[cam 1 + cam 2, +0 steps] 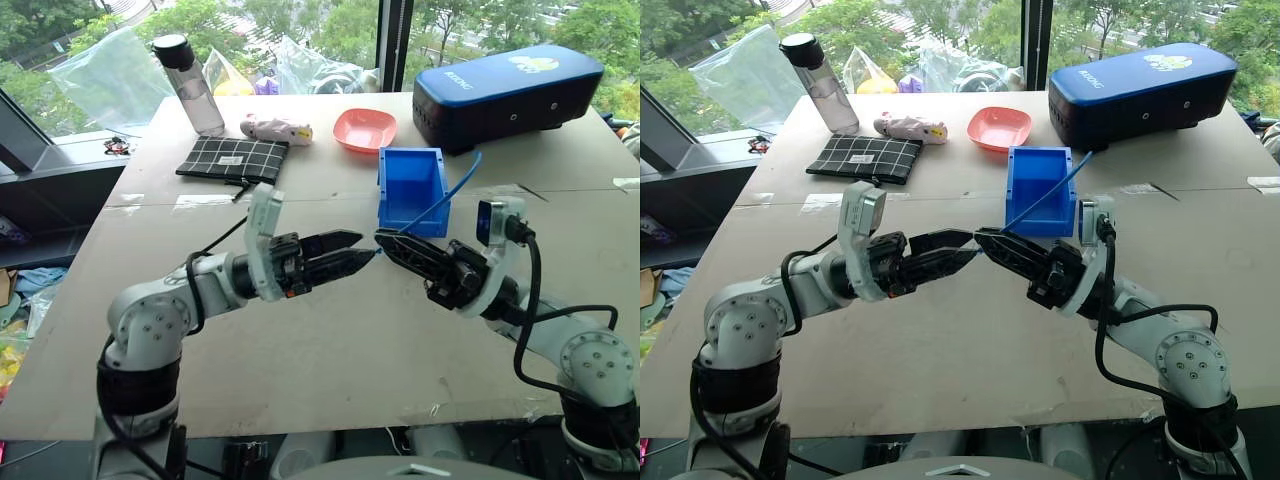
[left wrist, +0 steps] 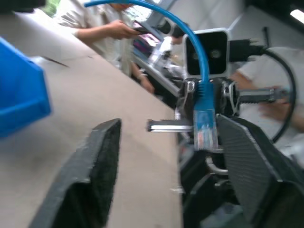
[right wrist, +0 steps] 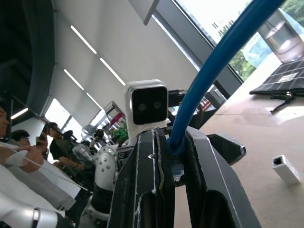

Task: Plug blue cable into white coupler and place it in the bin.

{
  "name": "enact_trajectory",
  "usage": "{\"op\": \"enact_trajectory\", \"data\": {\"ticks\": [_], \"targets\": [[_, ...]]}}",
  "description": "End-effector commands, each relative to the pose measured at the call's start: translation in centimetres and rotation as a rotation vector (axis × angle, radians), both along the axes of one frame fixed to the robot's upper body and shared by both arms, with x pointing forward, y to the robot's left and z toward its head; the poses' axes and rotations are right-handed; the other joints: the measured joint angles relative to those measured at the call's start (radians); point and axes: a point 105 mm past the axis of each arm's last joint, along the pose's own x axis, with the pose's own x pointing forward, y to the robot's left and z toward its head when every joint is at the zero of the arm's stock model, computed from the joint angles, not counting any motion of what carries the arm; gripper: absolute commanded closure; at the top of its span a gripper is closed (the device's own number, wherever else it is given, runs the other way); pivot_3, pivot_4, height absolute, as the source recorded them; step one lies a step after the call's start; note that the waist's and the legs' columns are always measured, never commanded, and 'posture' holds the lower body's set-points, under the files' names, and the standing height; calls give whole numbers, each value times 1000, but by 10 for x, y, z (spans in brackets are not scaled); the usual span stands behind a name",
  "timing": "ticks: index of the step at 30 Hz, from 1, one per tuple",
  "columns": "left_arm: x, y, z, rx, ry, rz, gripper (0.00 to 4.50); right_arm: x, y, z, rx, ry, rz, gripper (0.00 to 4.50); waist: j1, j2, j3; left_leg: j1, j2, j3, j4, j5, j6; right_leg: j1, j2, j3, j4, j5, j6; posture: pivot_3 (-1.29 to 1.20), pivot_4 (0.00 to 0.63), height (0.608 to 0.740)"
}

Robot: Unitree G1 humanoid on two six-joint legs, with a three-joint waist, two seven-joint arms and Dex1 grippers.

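Now blue cable [image 1: 441,199] between right jaws.

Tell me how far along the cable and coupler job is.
Early stage. The right gripper is shut on the thin bright-blue network cable near its clear plug. The left gripper is open around that plug. The tiny white boxy coupler lies unplugged on the table; the bright blue plastic bin awaits.

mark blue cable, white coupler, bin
blue cable [image 2: 205,124], left wrist view: on its clear plug end, between the fingers.
white coupler [image 3: 285,168], right wrist view: on the block's top face, lying on the table.
bin [image 1: 410,178], left eye view: on its inner floor.
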Motion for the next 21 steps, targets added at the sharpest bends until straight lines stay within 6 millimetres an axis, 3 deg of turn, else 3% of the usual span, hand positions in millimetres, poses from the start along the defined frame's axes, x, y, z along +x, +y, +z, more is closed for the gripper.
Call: {"op": "enact_trajectory", "data": {"ticks": [1, 3, 5, 19, 21], "targets": [[17, 39, 0, 149, -183, 259, 51, -4, -4, 8, 24, -47, -11, 4500, 2, 0, 0, 0, 0, 0, -1, 0, 0, 0, 0, 1, 0, 0, 0, 0, 150, 740], [34, 66, -6, 275, -263, 398, 51, -3, -5, 5, 23, -42, -20, 4500, 11, 0, 0, 0, 0, 0, -1, 0, 0, 0, 0, 2, 0, 0, 0, 0, 150, 740], [43, 78, -13, 364, -307, 435, 51, -2, -4, 3, 25, -39, -22, 4500, 15, 0, 0, 0, 0, 0, 0, 0, 0, 1, -1, 0, 0, 0, 0, 0, 150, 740], [82, 70, -68, 519, -319, 369, 51, 5, -10, 0, -22, -70, -50, 4500, 6, 0, 0, 0, 0, 0, -1, 0, 0, 0, -1, -2, 0, 0, 0, 0, 150, 740], [84, 68, -77, 530, -309, 352, 571, 4, -12, 0, -31, -72, -60, 4500, 7, 0, 0, 0, -1, 0, -1, 0, 0, 0, -1, -3, 0, 0, 0, 0, 150, 740]]}}
